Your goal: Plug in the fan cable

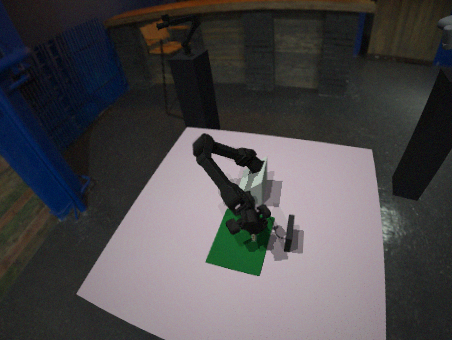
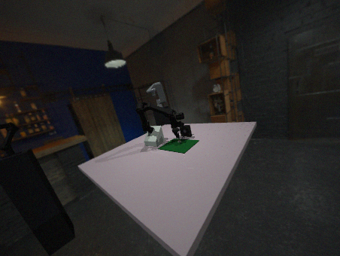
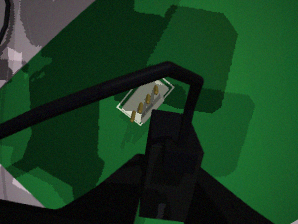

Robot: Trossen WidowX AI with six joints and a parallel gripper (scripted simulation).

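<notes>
My gripper [image 1: 253,233] [image 2: 178,138] [image 3: 163,165] is shut on the black cable plug [image 3: 170,175], which stands between the fingers at the lower centre of the wrist view. The black cable [image 3: 90,103] leaves the plug, bends over and runs off to the left, crossing the header's upper edge in that view. The white fan header [image 3: 145,101] with bare gold pins sits on the green board [image 1: 227,252] [image 2: 184,148] [image 3: 275,65], turned diagonally, just up and left of the plug. The plug is off the header; its exact height above the board cannot be told.
The black fan [image 1: 289,233] [image 2: 186,131] stands upright beside the board's edge, with its cable looping toward the gripper. A pale angular block [image 1: 258,189] [image 2: 154,138] stands at the arm's base, behind the board. The pale table top [image 1: 320,290] [image 2: 165,181] surrounds them.
</notes>
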